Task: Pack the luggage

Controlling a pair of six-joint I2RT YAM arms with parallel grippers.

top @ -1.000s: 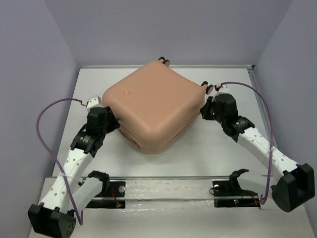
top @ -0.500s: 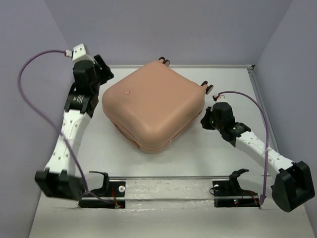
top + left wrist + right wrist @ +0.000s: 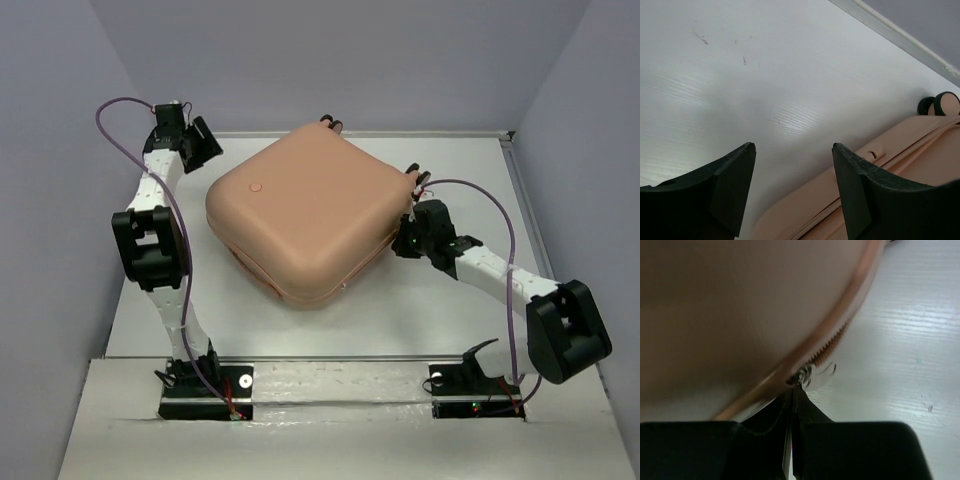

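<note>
The peach-pink luggage [image 3: 300,215] lies closed on the white table, lid up, with wheels at its back edge [image 3: 332,123]. My left gripper [image 3: 205,145] is open and empty, raised beside the luggage's back-left corner; in the left wrist view [image 3: 792,147] its fingers frame the shell's edge [image 3: 900,170] and bare table. My right gripper [image 3: 405,240] is at the luggage's right side. In the right wrist view [image 3: 795,392] it is shut on the metal zipper pull [image 3: 807,374] at the zipper seam [image 3: 840,335] of the shell [image 3: 740,305].
Purple walls close in the table on the left, back and right. A raised rail [image 3: 500,135] runs along the back edge. A clear bar with the arm mounts [image 3: 340,385] crosses the near edge. Bare table [image 3: 400,310] lies in front of the luggage.
My left arm has swung back from the luggage's left front side to its back-left corner. My right gripper has shifted slightly toward the luggage's right edge.
</note>
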